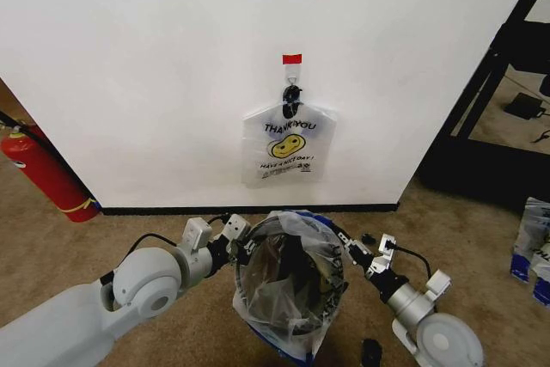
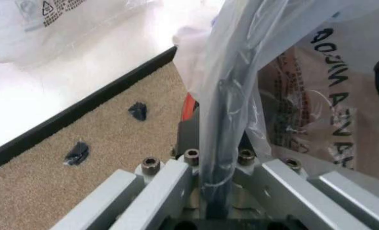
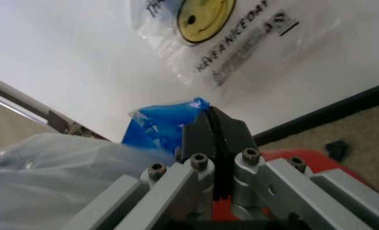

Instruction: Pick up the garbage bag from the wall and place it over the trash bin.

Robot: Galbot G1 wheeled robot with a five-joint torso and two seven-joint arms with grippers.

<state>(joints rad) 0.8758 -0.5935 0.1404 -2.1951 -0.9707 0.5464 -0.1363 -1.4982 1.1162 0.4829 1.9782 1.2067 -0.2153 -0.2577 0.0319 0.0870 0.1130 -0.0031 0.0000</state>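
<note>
Two claws stretch a garbage bag over the trash bin.
Left claw (image 1: 243,242) and right claw (image 1: 350,252) each clench the garbage bag (image 1: 290,279) rim on opposite sides, holding its mouth spread around the trash bin (image 1: 288,277); a matching smiley bag (image 1: 287,145) hangs on the wall (image 1: 155,66).

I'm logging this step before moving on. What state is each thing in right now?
Garbage bag: draped over the trash bin, held at both sides.
Trash bin: upright on the carpet, covered by the bag.
Second smiley bag: hanging on the wall hook.
Left gripper: shut on the bag's edge.
Right gripper: shut on the bag's blue edge.
Fire extinguisher: leaning at the wall.
</note>
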